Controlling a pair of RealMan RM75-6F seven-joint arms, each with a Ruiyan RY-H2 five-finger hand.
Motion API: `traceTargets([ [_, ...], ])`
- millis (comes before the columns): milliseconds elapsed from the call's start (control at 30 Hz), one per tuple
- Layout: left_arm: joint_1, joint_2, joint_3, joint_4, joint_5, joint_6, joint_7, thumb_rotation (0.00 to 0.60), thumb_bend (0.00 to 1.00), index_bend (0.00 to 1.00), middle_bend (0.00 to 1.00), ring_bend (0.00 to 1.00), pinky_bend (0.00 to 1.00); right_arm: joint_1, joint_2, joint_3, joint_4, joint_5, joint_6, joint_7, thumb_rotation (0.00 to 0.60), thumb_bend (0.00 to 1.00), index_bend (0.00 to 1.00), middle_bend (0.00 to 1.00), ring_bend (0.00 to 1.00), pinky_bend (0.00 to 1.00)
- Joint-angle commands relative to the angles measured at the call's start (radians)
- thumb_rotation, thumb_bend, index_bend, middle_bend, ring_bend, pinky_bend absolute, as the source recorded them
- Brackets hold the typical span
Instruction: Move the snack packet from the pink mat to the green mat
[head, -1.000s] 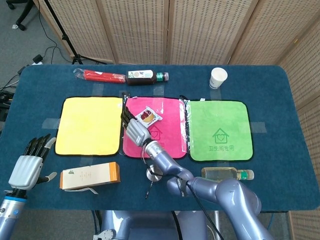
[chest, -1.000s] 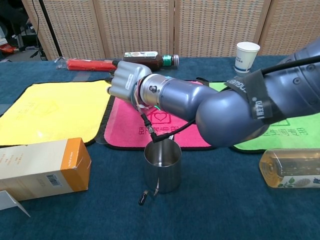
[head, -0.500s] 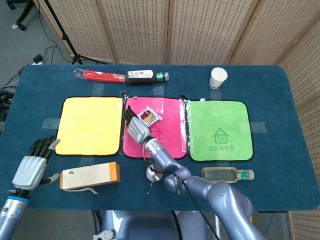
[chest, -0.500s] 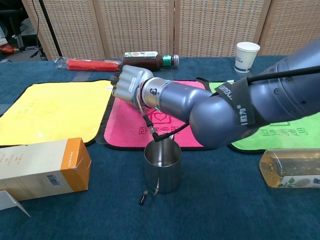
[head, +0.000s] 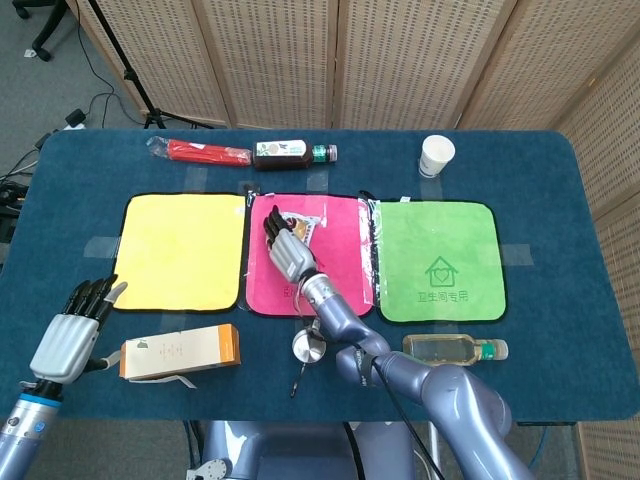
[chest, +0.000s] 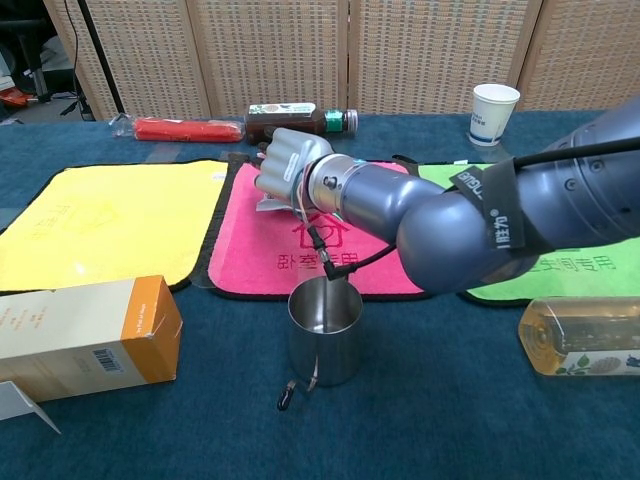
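Note:
The snack packet (head: 304, 224) lies on the upper part of the pink mat (head: 335, 285), white with a red picture. My right hand (head: 285, 250) reaches over the mat from the near side, and its dark fingers cover the packet's left part. In the chest view the back of the right hand (chest: 290, 170) faces the camera, with a pale corner of the packet (chest: 268, 204) showing below it. Whether the fingers grip the packet is hidden. The green mat (head: 440, 260) lies bare to the right of the pink one. My left hand (head: 72, 335) hangs off the table's near left corner, fingers apart, holding nothing.
A steel cup (head: 308, 347) stands just in front of the pink mat, under my right forearm. An orange-ended box (head: 180, 350) lies near left and a clear bottle (head: 455, 348) near right. A yellow mat (head: 180, 250), a dark bottle (head: 290, 152), a red packet (head: 205, 152) and a paper cup (head: 436, 155) lie further off.
My right hand has moved right and forward from the pink mat's left edge onto the snack packet. The left hand has drifted slightly right.

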Motion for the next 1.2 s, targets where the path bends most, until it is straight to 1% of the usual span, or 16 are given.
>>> traceTargets([
  [33,0.0,0.002,0.004,-0.001,0.007,0.002,-0.008,0.6,0.12,0.0,0.0,0.0,0.0,-0.01,0.006,0.012,-0.026,0.06,0.033,-0.08,0.6,0.57,0.14,0.05,0.0,0.0],
  [200,-0.001,0.006,0.008,0.0,0.015,0.007,-0.018,0.6,0.12,0.0,0.0,0.0,0.0,-0.014,0.014,0.018,-0.063,0.14,0.062,-0.183,0.6,0.57,0.14,0.05,0.0,0.0],
  [433,-0.002,0.008,0.009,0.002,0.016,0.008,-0.028,0.6,0.12,0.0,0.0,0.0,0.0,-0.018,0.023,0.013,-0.09,0.221,0.085,-0.271,0.6,0.57,0.14,0.05,0.0,0.0],
  [600,-0.002,0.008,0.009,0.004,0.014,0.007,-0.029,0.6,0.12,0.0,0.0,0.0,0.0,-0.033,0.028,0.007,-0.089,0.283,0.099,-0.316,0.6,0.57,0.14,0.05,0.0,0.0],
  [800,-0.003,0.007,0.01,0.003,0.015,0.009,-0.027,0.6,0.12,0.0,0.0,0.0,0.0,-0.047,0.039,-0.004,-0.09,0.325,0.113,-0.342,0.6,0.57,0.14,0.05,0.0,0.0],
  [1200,-0.002,0.007,0.01,0.001,0.02,0.017,-0.026,0.6,0.12,0.0,0.0,0.0,0.0,-0.064,0.078,-0.003,-0.124,0.385,0.162,-0.378,0.6,0.57,0.14,0.05,0.0,0.0],
])
